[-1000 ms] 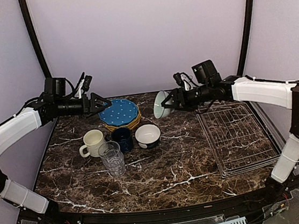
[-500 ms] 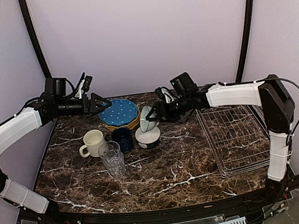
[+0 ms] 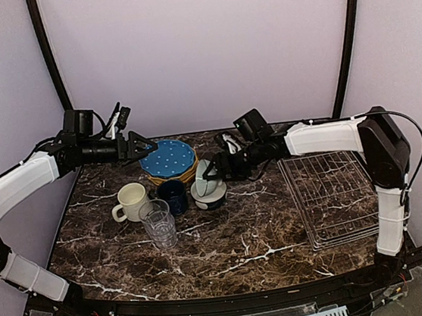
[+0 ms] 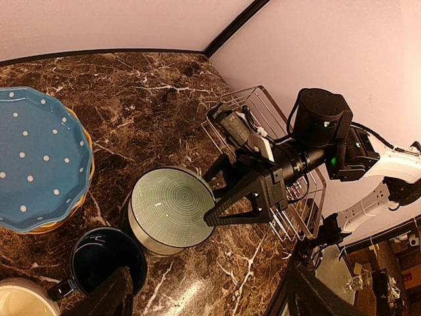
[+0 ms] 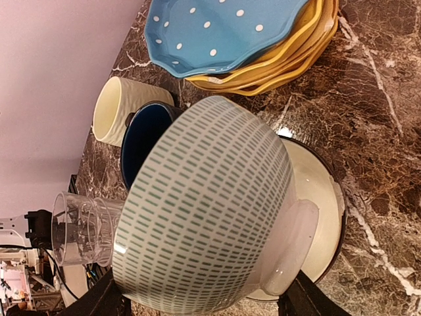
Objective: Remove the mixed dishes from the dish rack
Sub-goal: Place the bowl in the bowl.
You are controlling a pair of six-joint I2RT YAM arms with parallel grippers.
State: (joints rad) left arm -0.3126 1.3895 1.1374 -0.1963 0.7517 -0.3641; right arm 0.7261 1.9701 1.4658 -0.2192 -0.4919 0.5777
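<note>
right gripper [image 3: 214,174] clasps tilted bowl [image 5: 204,204] | over second bowl [image 5: 322,197] | left gripper [image 3: 143,145] jaws apart

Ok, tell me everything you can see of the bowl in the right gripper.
The held bowl looks like glazed ceramic. It is white outside with rows of short teal dashes and a plain white foot ring, and pale green inside with fine concentric rings. It is empty and tipped on its side, mouth toward the left arm. The right gripper grips it at the rim. It hangs just over a second bowl; whether the two touch is unclear.
</note>
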